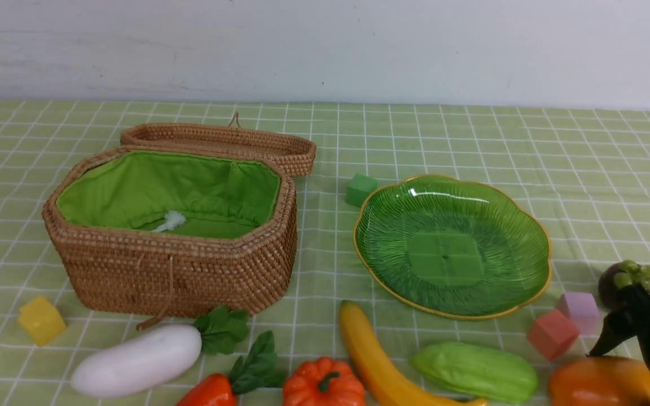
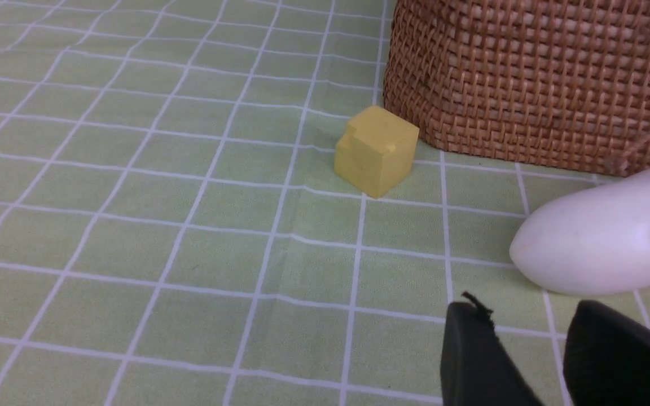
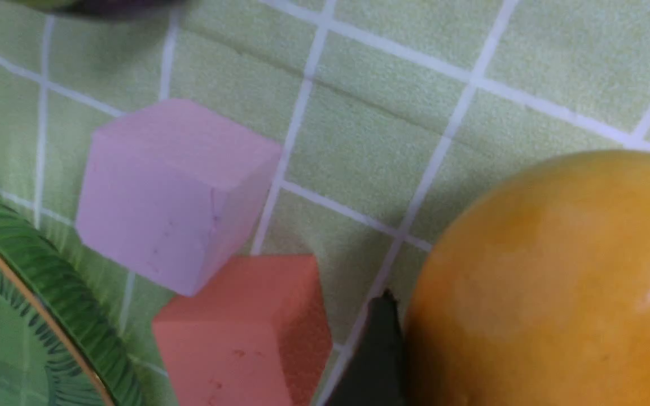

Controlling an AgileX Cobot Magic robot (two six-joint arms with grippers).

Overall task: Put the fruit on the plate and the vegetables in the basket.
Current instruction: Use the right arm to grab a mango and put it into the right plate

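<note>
**Front view.**
- Counter [image 1: 584,169]: green checked cloth.
- Wicker basket [image 1: 172,265]: left of centre, green lining, nothing from the set inside. Its lid [image 1: 218,138] lies open behind it.
- Green glass plate [image 1: 449,248]: right of centre, bare. A green cube [image 1: 361,189] is just beside its far-left rim.
- Near row, left to right: yellow cube [image 1: 41,320], white radish [image 1: 136,360], carrot [image 1: 209,392], pumpkin [image 1: 323,386], banana [image 1: 373,361], green gourd [image 1: 474,372], mango [image 1: 596,383]. All lie on the cloth.
- Red cube [image 1: 552,334] and pink cube [image 1: 580,310]: between plate and mango.
- Mangosteen [image 1: 613,287]: beyond them.
- Right claw [image 1: 624,338]: low over the mango, partly covering the mangosteen.

**Left wrist view.**
- Left claw [image 2: 528,316]: two black fingers parted by a moderate gap, nothing between them, above bare cloth near the radish's blunt end.
- The yellow cube sits close to the basket wall.

**Right wrist view.**
- One dark finger [image 3: 378,349] of the right claw stands against the mango's flank. The other finger is out of frame.
- The claw is spread wide around the mango, which sits on the cloth. Whether it presses on the fruit, I cannot tell.
- The red and pink cubes touch each other, next to the plate's gold rim.
</note>
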